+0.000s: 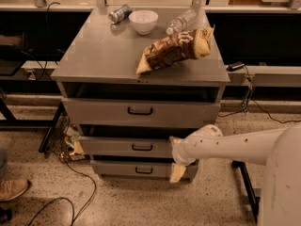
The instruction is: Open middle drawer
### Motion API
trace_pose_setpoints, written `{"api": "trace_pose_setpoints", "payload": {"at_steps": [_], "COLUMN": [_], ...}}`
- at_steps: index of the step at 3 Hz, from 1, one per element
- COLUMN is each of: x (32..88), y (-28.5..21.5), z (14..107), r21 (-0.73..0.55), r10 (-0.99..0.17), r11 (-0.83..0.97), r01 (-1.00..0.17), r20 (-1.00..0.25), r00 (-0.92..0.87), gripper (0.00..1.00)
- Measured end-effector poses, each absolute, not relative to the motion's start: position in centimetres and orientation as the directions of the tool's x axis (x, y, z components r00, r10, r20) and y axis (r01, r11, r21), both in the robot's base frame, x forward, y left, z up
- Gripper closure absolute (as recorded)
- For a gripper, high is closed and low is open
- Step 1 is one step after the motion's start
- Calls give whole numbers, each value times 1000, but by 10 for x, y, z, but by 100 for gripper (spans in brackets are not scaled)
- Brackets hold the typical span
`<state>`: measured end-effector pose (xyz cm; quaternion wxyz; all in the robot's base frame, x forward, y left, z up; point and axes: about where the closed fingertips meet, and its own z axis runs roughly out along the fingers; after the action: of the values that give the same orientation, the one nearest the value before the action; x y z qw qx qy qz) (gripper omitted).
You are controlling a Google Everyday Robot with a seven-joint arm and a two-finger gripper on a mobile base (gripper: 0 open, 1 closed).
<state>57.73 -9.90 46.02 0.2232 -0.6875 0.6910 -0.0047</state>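
Note:
The middle drawer [113,146] is the grey front panel with a small black bar handle [142,147], between the taller top drawer [103,112] and the narrow bottom drawer [117,168] of the grey metal cabinet. A dark gap shows above its front. My gripper [177,166] comes in from the right on the white arm [235,145]. It sits in front of the right end of the middle and bottom drawer fronts, to the right of the handle and apart from it.
On the cabinet top [94,55] lie a chip bag [176,51], a white bowl [143,21], a can [120,13] and a plastic bottle [181,20]. Cables [80,197] and a wire basket [61,138] are on the floor at the left. A shoe [11,188] shows at the left edge.

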Motion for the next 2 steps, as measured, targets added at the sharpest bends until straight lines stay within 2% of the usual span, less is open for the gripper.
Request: {"api": "trace_pose_setpoints", "payload": {"at_steps": [2], "x": [622], "y": [-98], "z": [435], "r21": [-334], "r10": [-950], "r11": [65], "r01": [-940], "r20": [-310], "r00": [44], "gripper": [0]}}
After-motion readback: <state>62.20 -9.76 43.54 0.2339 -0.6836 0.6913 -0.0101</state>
